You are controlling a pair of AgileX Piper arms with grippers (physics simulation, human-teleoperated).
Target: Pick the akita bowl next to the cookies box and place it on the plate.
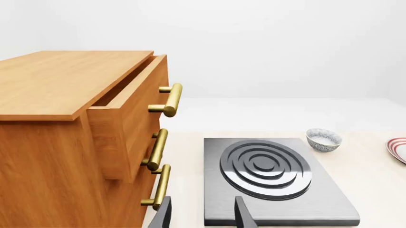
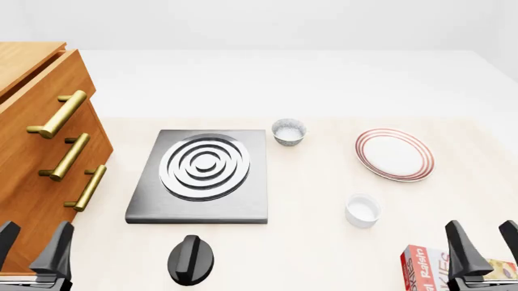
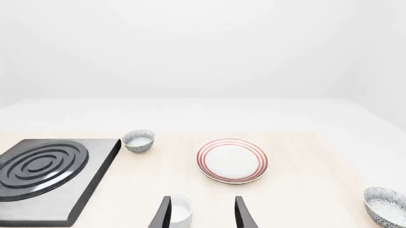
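We see both grippers, left [image 2: 33,245] and right [image 2: 483,245], spread wide and empty; the akita bowl [image 3: 387,205] sits well apart from the plate [image 2: 394,154].

Left gripper [image 2: 33,242] low at near-left corner of front view, 2 dark fingers [image 1: 244,213] parted, nothing between. Right gripper [image 2: 483,240] low at near-right corner, fingers [image 3: 243,213] likewise spread, holding nothing. Both point forward.
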